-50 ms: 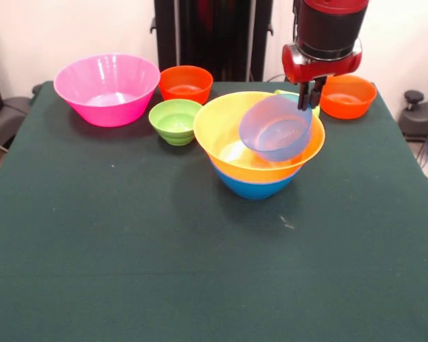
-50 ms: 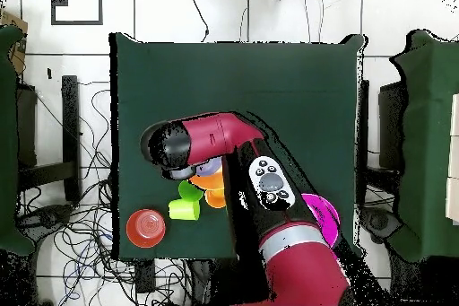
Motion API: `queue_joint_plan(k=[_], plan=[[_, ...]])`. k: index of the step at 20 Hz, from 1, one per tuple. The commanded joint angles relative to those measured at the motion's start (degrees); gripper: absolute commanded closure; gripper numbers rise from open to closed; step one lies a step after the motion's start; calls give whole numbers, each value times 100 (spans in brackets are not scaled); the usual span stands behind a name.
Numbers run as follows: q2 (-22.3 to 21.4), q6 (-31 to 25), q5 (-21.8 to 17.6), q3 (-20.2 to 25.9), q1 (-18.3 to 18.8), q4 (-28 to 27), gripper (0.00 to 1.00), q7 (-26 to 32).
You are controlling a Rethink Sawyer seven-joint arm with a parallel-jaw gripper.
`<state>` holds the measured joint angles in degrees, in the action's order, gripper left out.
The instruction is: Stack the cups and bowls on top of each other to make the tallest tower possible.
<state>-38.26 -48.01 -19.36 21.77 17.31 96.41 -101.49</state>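
Wide bare green worktop (image 1: 128,271) in front of the yellow-orange bowl (image 1: 225,139), out to the near edge. Behind it, crowded: green bowl (image 1: 174,120) just beside, pink bowl (image 1: 107,89) and small orange bowl (image 1: 186,83) beyond, another orange bowl (image 1: 347,95) on the other side. Nested in a blue bowl (image 1: 253,187), that yellow-orange one. Hand (image 1: 308,105) pinching the rim of a small translucent blue bowl (image 1: 276,128), tilted, hanging over the yellow-orange bowl's hollow, rim uppermost at the fingertips.
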Motion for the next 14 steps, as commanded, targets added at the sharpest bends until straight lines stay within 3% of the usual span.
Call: queue_joint_plan(k=[1, 9, 14], plan=[[268, -252, -542, -115, -48, -110, 100, 311], [338, -312, -726, -136, -108, -327, 100, 482], [205, -460, -752, -36, 84, -297, 100, 705]])
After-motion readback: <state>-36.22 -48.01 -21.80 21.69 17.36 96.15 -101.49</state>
